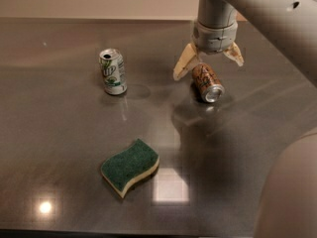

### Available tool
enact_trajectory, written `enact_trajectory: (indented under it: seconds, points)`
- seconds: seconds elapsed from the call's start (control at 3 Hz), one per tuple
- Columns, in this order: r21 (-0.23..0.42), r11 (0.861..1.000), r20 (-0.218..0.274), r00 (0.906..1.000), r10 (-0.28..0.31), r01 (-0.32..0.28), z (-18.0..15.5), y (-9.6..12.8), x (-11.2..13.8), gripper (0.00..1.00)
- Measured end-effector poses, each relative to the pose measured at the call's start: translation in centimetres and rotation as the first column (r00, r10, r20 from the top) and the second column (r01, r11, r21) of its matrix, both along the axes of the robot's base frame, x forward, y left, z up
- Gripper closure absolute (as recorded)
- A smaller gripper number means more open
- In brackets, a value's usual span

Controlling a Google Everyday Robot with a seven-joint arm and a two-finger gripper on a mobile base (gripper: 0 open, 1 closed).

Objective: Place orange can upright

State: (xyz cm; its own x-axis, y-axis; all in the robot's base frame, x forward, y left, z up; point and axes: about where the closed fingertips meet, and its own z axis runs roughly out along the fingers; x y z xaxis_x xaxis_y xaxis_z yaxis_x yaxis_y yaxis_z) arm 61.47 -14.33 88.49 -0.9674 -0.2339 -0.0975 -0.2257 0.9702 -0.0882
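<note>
The orange can [207, 82] lies on its side on the dark table, its silver end facing the front right. My gripper [208, 63] hangs just above and behind it, open, with one pale finger [182, 66] to the can's left and the other to its upper right. The fingers straddle the can's rear end without closing on it.
A white and green can [113, 71] stands upright to the left. A green and yellow sponge [130, 166] lies nearer the front. The grey arm fills the upper right, and part of the robot body [290, 197] blocks the lower right corner.
</note>
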Motion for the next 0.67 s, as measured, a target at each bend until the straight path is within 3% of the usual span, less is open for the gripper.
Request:
enact_trajectory:
  seconds: [0.67]
  points:
    - [-0.014, 1.000, -0.013, 0.9996, -0.027, 0.026, -1.27, -0.19, 2.15, 0.00]
